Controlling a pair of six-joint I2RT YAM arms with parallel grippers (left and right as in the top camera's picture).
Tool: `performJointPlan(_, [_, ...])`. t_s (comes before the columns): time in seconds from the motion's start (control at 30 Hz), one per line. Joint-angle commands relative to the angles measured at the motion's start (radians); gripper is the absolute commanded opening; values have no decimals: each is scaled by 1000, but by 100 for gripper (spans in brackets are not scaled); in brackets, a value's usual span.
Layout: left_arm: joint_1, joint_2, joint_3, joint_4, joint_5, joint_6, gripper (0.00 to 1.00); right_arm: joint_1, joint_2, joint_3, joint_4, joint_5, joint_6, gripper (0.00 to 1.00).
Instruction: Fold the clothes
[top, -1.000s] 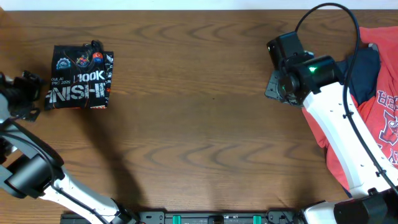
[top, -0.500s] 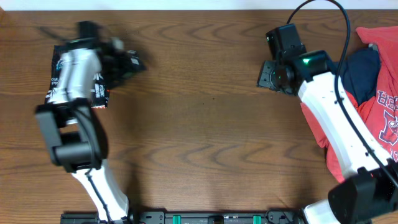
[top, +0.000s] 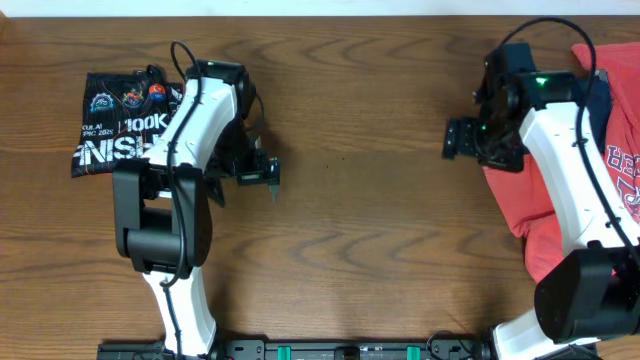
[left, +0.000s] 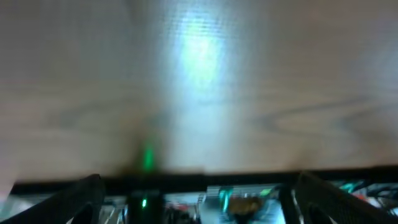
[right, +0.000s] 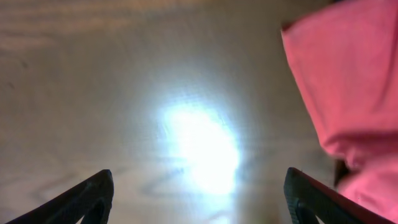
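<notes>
The black jersey (top: 120, 128) with white "100K FINISHER" lettering lies folded at the far left of the table. My left arm reaches across its right edge. My left gripper (top: 265, 175) hangs open over bare wood to its right, holding nothing. In the blurred left wrist view its fingers (left: 78, 199) stand wide apart. A red T-shirt (top: 615, 190) and a navy one (top: 592, 100) lie bunched at the right edge. My right gripper (top: 462, 140) is open just left of that pile. In the right wrist view the red cloth (right: 348, 81) sits beyond the right finger (right: 311, 196).
The wooden table (top: 360, 230) stretches between the two arms. A black rail with green lights (top: 340, 351) runs along the near edge. The right arm's cable (top: 560, 40) loops above the pile.
My left arm has swung from the far left across the jersey to the bare wood on its right. My right gripper has come down a little beside the red shirt, and its jaws have spread wider.
</notes>
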Motion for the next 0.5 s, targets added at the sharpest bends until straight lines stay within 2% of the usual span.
performJointPlan(0.0, [-10, -74, -30, -14, -43, -29, 98, -13, -11, 3, -49, -23, -32, 86])
performJointPlan(0.17, [-14, -282, -183, 122, -61, -46, 98, 3, -113, -83, 29, -23, -10, 85])
performJointPlan(0.3, [-14, -522, -353, 262, -163, -112, 98, 23, -278, -237, 216, 1, 37, 88])
performJointPlan(0.47, [-16, -919, -605, 489, -240, -172, 98, 114, -592, -517, 482, 192, 116, 92])
